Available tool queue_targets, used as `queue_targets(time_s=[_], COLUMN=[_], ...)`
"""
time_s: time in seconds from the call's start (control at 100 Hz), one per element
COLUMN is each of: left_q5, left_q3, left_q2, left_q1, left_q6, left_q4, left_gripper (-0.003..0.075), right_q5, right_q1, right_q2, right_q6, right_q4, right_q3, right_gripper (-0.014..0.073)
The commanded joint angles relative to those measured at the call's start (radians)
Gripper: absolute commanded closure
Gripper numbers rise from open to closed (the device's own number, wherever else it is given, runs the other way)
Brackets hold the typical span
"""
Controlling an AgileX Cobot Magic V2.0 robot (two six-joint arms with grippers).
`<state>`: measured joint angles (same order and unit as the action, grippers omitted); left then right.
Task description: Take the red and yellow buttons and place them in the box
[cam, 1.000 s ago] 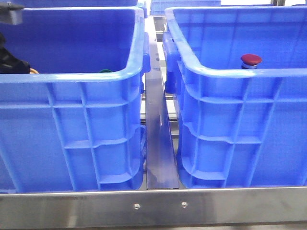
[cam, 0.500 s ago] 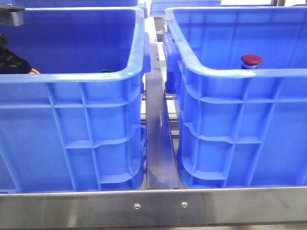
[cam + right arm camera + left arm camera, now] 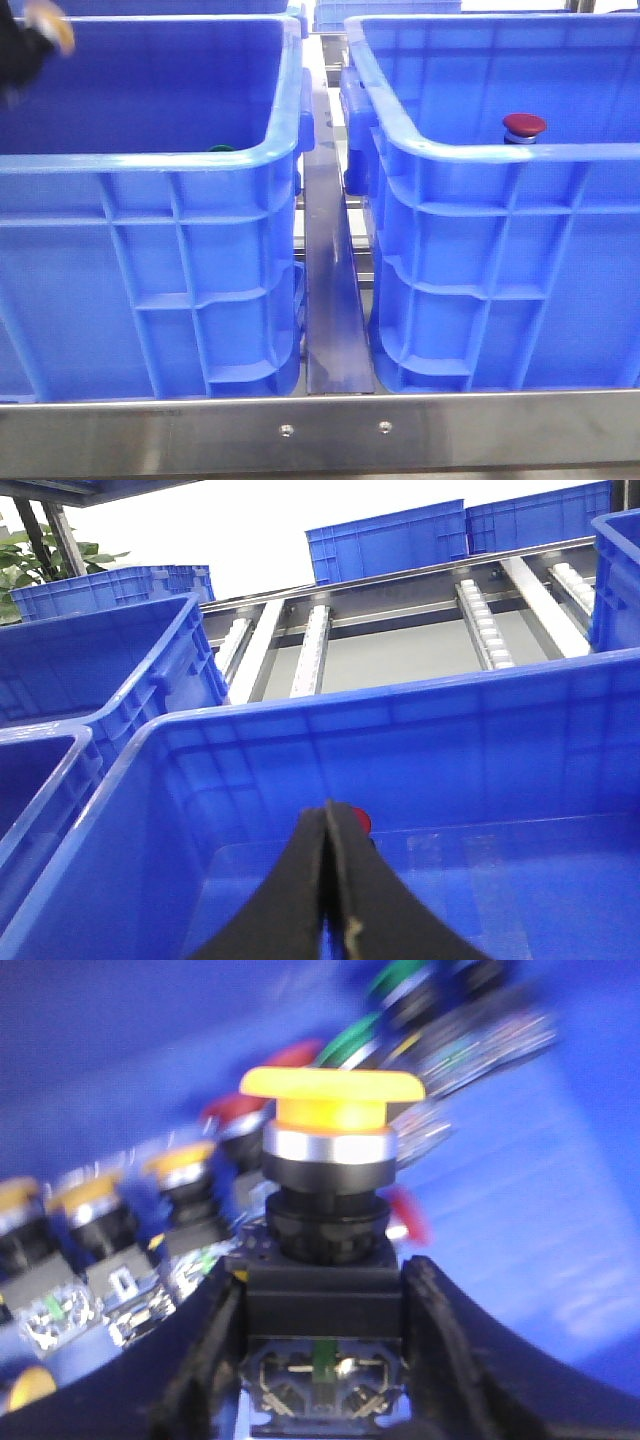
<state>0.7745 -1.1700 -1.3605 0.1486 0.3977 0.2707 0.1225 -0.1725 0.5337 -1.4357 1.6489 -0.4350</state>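
The step in hand looks like the carry: the left gripper point(image 3: 320, 1360) pinches a yellow push button point(image 3: 330, 1110) by its black square base, one finger on each side, cap upright. In the front view that button shows as a blurred orange spot at the far left corner of the left crate point(image 3: 150, 160), above its rim. To do this well, I judge the arm should lift fully clear of the left crate's thick rim, cross the gap between the two crates, and lower well inside the right crate point(image 3: 500, 150) before letting go, so the button does not bounce off a wall. The grip is low on the base, so a steady, level carry would keep the heavy cap from tipping it out.

The right crate, the box to fill, already holds a red push button point(image 3: 524, 124), standing cap-up toward its back wall, right of centre. The right gripper point(image 3: 328, 900) hangs outside that crate with its black fingers pressed together on nothing; the red cap peeks out just behind their tips. It should stay clear of the drop spot.

The two crates stand side by side on a steel frame, with a steel rail point(image 3: 335, 300) running between them. More blue crates and roller tracks point(image 3: 480, 620) lie beyond, under bright light, with a green plant at one corner of the right wrist view.

In the left crate, rows of spare buttons point(image 3: 110, 1230) with yellow, red and green caps lie beneath the held one; a sliver of green cap point(image 3: 221, 149) shows over the front rim.
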Motion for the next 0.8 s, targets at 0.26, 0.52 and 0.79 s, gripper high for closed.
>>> queue_targets(time_s=[0.26, 0.52, 0.79], left_q5=[-0.002, -0.026, -0.091], left_q3=[-0.03, -0.03, -0.03], left_q2=[0.266, 0.286, 0.286], left_q1=[0.231, 0.478, 0.624], left_q6=[-0.01, -0.01, -0.01], left_q4=[0.041, 0.052, 0.043], left_gripper=[0.0741, 0.0741, 0.0741], right_q5=[-0.022, -0.032, -0.104], right_q1=[0.002, 0.002, 0.002], right_q2=[0.001, 0.001, 0.001], right_q6=[-0.009, -0.009, -0.009], right_q4=[-0.003, -0.003, -0.003], right_q3=[-0.026, -0.026, -0.026], right_gripper=[0.0661, 0.0661, 0.0441])
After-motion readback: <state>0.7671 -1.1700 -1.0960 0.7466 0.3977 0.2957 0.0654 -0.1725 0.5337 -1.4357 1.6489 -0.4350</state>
